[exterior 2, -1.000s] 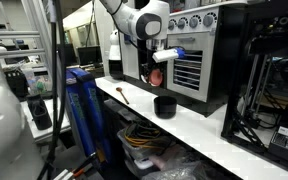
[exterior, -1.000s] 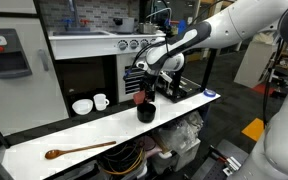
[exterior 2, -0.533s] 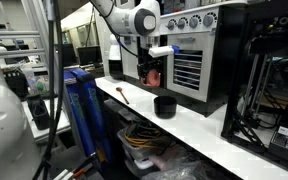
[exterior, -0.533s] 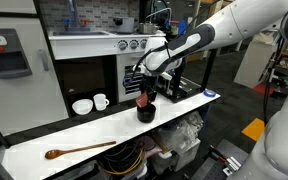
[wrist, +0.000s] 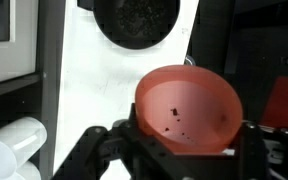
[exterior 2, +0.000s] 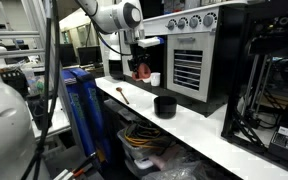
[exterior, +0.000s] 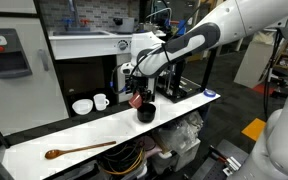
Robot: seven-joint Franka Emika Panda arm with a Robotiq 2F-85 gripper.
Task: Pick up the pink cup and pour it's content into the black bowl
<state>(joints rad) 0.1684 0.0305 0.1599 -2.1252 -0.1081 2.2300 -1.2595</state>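
One pink cup (wrist: 187, 105) is held up, and one black bowl (wrist: 136, 22) stands on the white surface (exterior: 94, 132). The outstretched arm's pincer (wrist: 187, 128) clamps the cup from both sides, raised near the bowl.

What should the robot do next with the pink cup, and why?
Probably lower the cup onto the table and let go. The gripper holds it beside the bowl, not over it, and only a few dark specks show inside, so the pouring looks done.
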